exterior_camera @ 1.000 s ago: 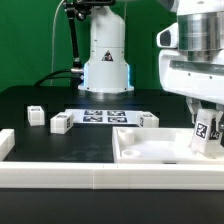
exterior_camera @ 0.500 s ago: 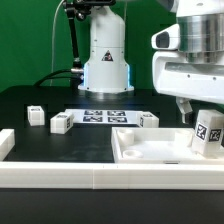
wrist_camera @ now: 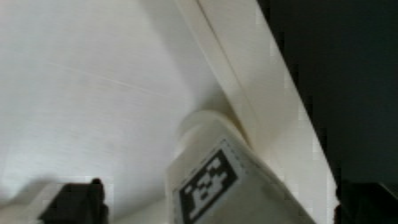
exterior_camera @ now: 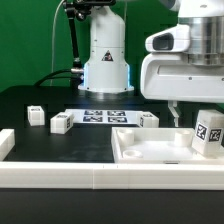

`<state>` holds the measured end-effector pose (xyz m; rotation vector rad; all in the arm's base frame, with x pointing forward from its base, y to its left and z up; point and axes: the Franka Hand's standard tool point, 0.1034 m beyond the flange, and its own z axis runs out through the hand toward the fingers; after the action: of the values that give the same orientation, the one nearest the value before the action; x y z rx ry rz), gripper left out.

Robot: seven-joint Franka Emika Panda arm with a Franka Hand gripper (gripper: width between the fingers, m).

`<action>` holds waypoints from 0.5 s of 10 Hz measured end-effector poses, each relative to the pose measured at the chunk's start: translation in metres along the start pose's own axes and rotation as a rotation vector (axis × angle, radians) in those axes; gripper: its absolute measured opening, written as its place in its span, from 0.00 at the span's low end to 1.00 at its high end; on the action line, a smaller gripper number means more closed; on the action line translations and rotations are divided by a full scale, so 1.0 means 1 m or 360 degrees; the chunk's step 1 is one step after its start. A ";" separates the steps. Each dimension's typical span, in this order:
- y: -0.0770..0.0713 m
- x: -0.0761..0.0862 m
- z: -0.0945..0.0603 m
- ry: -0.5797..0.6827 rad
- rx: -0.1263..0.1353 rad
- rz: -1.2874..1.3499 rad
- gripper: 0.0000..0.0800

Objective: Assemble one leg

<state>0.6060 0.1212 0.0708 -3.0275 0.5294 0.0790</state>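
In the exterior view, the gripper point(exterior_camera: 188, 108) is hanging above the right side of the white panel point(exterior_camera: 150, 150), where the leg point(exterior_camera: 208, 133) is standing upright. In the wrist view, the fingertips point(wrist_camera: 75, 201) are resting wide apart, released. The leg point(wrist_camera: 217, 175) is sitting between them, touching neither, beside the panel's raised edge.

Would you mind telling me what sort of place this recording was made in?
Most likely a robotics lab bench rather than a workshop: a white robot arm stands at a black table before a green backdrop, with a marker board and tagged white legs laid out.
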 end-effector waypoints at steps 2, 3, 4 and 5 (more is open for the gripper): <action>0.001 0.000 0.000 0.0000 -0.0028 -0.0294 0.81; 0.001 0.000 0.000 0.0000 -0.0029 -0.0379 0.81; 0.000 -0.001 0.000 -0.0006 -0.0036 -0.0474 0.81; -0.003 0.001 -0.002 -0.0023 -0.0065 -0.0630 0.81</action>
<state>0.6077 0.1237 0.0725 -3.1010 -0.0795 0.0906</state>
